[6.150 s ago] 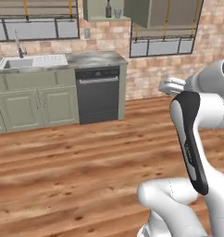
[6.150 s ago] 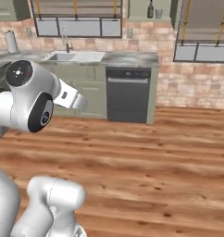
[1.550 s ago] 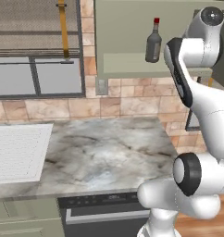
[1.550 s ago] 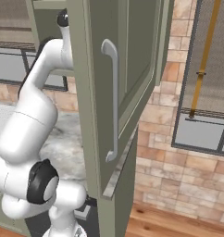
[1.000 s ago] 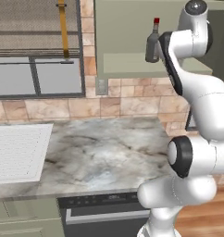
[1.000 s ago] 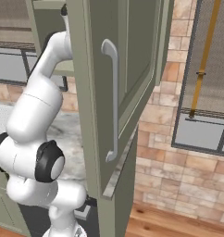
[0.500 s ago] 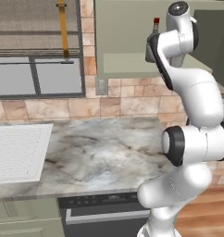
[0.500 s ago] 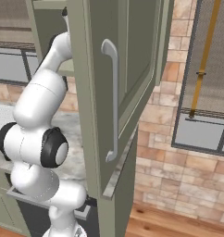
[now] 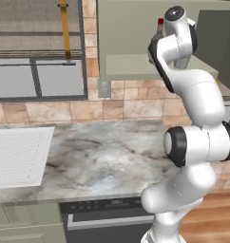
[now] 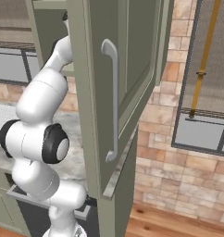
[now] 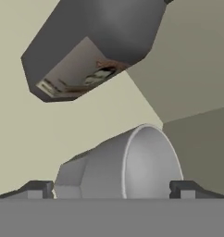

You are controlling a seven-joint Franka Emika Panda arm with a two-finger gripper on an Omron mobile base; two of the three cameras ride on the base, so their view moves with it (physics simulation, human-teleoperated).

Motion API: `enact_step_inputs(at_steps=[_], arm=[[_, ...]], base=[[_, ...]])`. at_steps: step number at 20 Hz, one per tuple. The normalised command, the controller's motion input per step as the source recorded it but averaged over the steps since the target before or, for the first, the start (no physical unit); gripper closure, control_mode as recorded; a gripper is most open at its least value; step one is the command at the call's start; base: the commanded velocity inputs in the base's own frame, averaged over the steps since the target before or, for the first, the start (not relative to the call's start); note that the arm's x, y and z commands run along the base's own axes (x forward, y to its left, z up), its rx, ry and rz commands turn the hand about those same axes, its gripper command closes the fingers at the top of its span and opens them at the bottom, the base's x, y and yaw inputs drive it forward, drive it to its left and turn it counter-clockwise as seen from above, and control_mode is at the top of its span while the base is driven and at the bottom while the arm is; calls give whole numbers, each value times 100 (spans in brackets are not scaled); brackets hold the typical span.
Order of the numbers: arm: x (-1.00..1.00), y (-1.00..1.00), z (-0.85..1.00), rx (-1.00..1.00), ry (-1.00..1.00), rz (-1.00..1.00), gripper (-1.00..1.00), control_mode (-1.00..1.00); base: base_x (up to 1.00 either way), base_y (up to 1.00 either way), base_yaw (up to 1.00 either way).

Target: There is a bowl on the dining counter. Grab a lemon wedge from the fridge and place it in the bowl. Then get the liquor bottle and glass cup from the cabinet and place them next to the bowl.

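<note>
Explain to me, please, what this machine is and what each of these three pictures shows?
It is a white robot arm on a driving base, in a rendered kitchen. Two cameras ride behind it, left and right; both show it reaching up into an open wall cabinet above a marble counter. The third camera sits on the hand: a glass cup lies between the open jaws of the gripper, with a dark liquor bottle beyond. Nothing is gripped yet.

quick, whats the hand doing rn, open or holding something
Hand: open, holding nothing; its fingertips stand either side of the glass cup, beside the liquor bottle.
</note>
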Motion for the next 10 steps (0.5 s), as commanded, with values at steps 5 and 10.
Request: enact_step_inputs(at_steps=[5, 10], arm=[[22, -2, -6, -5, 2, 1, -100, -100], [19, -6, -4, -3, 3, 1, -100, -100]], base=[[0, 0, 0], [0, 0, 0]])
